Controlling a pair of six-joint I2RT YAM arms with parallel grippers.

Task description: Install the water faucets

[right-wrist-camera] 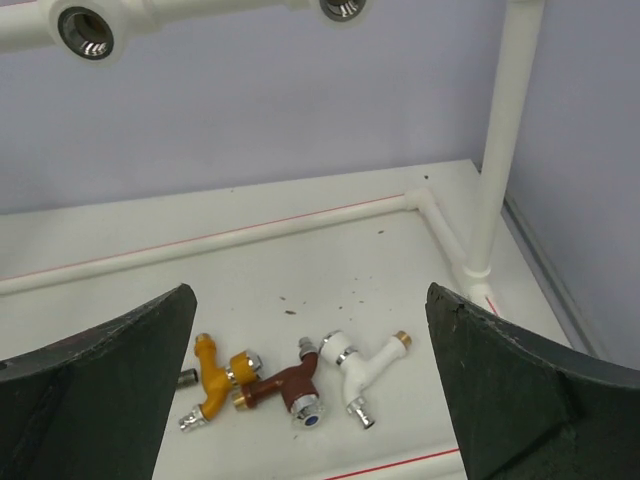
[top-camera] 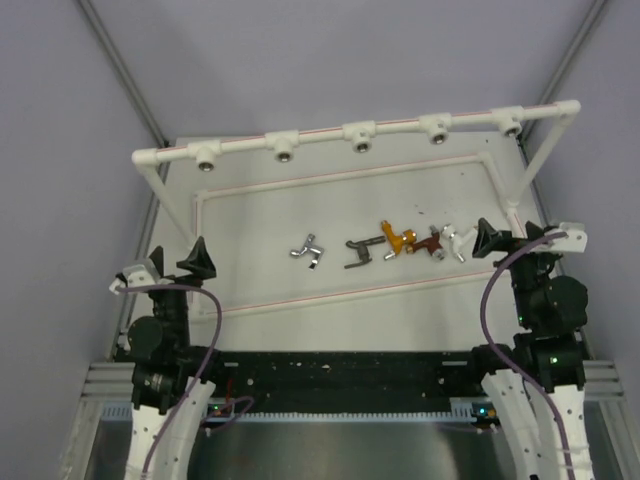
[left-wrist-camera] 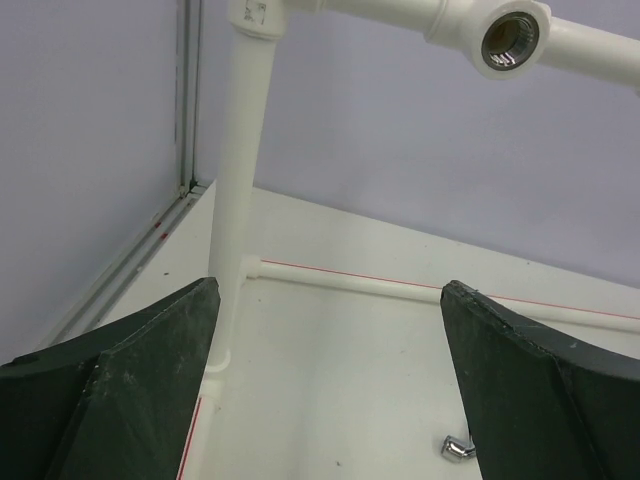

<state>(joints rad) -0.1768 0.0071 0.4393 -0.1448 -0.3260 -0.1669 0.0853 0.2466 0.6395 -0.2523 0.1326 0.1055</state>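
Note:
Five faucets lie in a row on the white table: silver (top-camera: 309, 250), dark grey (top-camera: 360, 252), orange-gold (top-camera: 396, 238), reddish-brown (top-camera: 428, 244) and white (top-camera: 458, 238). The right wrist view shows the orange-gold (right-wrist-camera: 218, 378), reddish-brown (right-wrist-camera: 288, 388) and white (right-wrist-camera: 358, 367) ones between my fingers. My right gripper (top-camera: 492, 240) is open and empty just right of the white faucet. My left gripper (top-camera: 196, 260) is open and empty, left of the silver faucet, whose tip shows in the left wrist view (left-wrist-camera: 457, 448).
A raised white pipe rail (top-camera: 320, 138) with several threaded sockets (top-camera: 361, 144) spans the back, held on posts (top-camera: 540, 150). A low white pipe frame (top-camera: 340, 178) with red lines rings the faucets. Sockets also show in the wrist views (left-wrist-camera: 510, 40) (right-wrist-camera: 85, 32).

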